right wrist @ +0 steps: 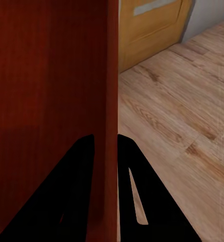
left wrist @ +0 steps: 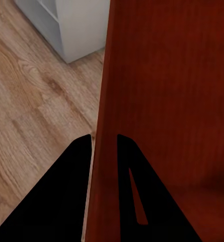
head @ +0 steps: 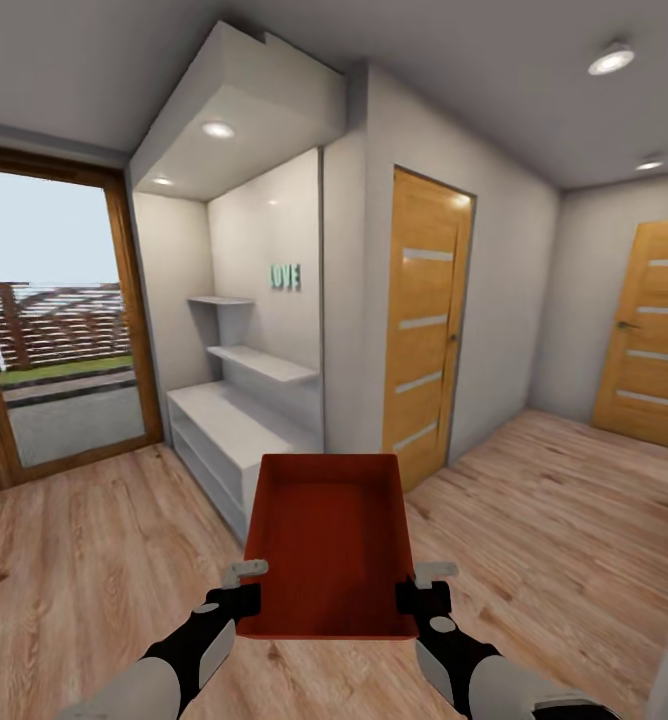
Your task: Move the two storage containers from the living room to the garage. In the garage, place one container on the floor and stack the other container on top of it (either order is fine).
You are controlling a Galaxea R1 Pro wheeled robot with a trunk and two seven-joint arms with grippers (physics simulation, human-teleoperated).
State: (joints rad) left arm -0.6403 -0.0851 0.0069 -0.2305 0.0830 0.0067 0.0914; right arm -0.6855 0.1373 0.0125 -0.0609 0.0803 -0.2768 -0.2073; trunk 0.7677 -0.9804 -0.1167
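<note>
An orange-red storage container (head: 332,540) hangs in the air in front of me, open side up, held between both arms above light wood-plank flooring. My left gripper (head: 242,598) is shut on its left wall, and the left wrist view shows that wall (left wrist: 157,101) pinched between the two dark fingers (left wrist: 56,201). On the other side my right gripper (head: 416,596) is shut on the right wall, seen in the right wrist view as a thin red edge (right wrist: 110,101) between the fingers (right wrist: 66,201). The garage is out of view.
A white built-in shelf unit (head: 236,420) with a "LOVE" sign stands straight ahead. To its right is a wooden panel door (head: 424,320), with another door (head: 654,330) at far right. A glass patio door (head: 54,320) lies left. Wood floor (head: 554,500) opens to the right.
</note>
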